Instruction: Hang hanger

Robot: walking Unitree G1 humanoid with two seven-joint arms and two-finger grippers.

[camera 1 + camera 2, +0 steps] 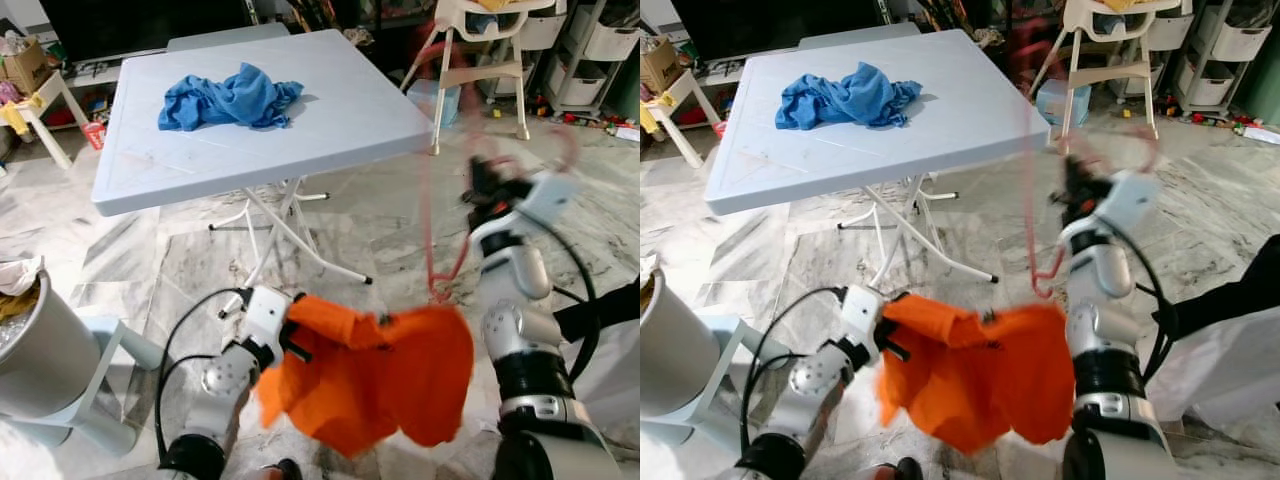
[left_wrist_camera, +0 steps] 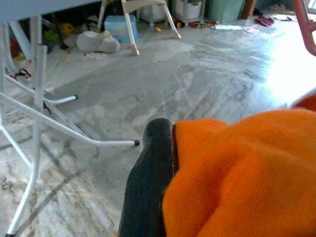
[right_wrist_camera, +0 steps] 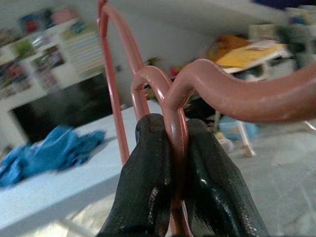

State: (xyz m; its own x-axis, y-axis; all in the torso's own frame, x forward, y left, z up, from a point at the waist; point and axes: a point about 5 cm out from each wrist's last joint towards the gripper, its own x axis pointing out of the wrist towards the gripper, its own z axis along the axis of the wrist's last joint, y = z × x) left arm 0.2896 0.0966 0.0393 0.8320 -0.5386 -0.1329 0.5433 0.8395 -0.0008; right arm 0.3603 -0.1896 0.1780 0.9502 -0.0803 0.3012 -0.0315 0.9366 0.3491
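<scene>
My right end effector point(image 3: 174, 148) is clamped on the hanger point(image 1: 440, 250), a thin reddish-pink plastic rod with curved loops; in the right wrist view both glossy black fingers point(image 3: 143, 187) press the rod from either side. In the head views the hanger sits right of centre, blurred, its long loop dropping down to the orange cloth point(image 1: 385, 375). The cloth is soft, knit-looking, crumpled, lower centre of the frame, hanging between my two arms above the floor point(image 1: 380, 230).

My left end effector point(image 1: 292, 338) is at lower left of centre, at the cloth's left edge. In the left wrist view one matte black finger point(image 2: 150, 187) lies right against the orange fabric; I cannot tell whether the fingers are together or apart, the cloth covers the rest.

Upper left of the frame: a pale blue plastic folding table point(image 1: 330, 110) with white metal legs, and a rumpled blue cloth point(image 1: 228, 98) lying on it. The floor is grey veined marble tile. A round grey bin point(image 1: 35, 350) sits at the left edge and a white high chair point(image 1: 480, 50) at the upper right.
</scene>
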